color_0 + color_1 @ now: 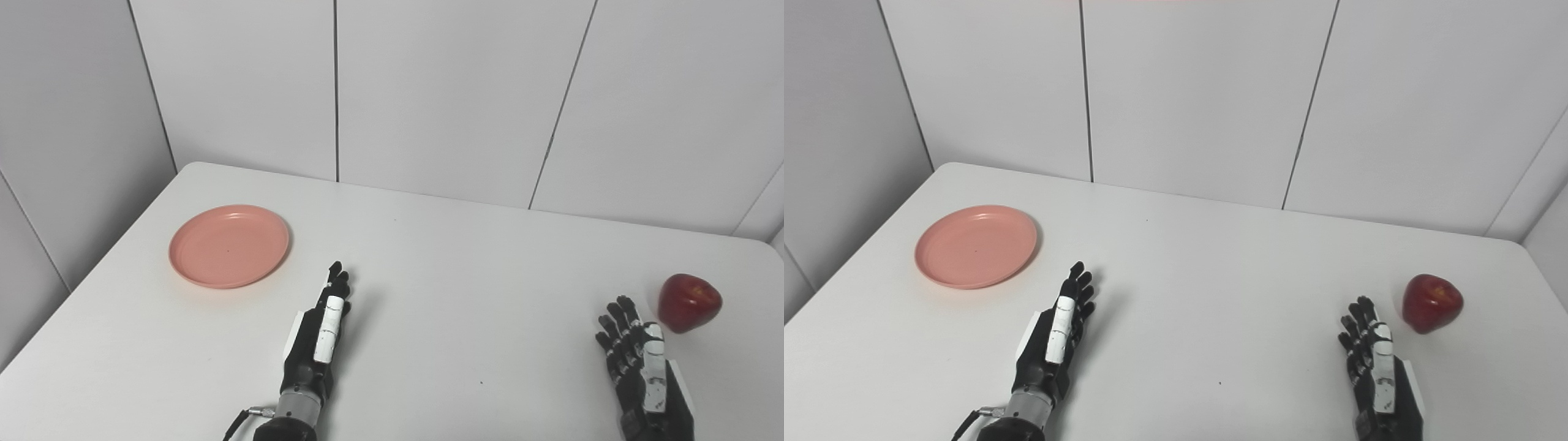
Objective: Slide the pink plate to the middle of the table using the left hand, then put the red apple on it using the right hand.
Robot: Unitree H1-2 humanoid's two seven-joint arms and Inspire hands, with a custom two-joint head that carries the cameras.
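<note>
Left eye view: the plate [229, 245] lies flat on the white tabletop [441, 257], toward the far left corner, with nothing on it. The left robot hand [320, 332] is near the plate's right front side, apart from it, fingers stretched out together and pointing away, holding nothing. The apple [689, 302] sits at the far right of the tabletop. The right robot hand [640, 361] is just left of and in front of the apple, fingers straight and slightly spread, empty, not touching it.

Right eye view: the plate [976, 246] is well left of the tabletop's middle. The left robot hand [1056, 334] is extended and holds nothing. The right robot hand [1375, 367] is likewise unclenched beside the apple [1432, 302], a gap between them.
</note>
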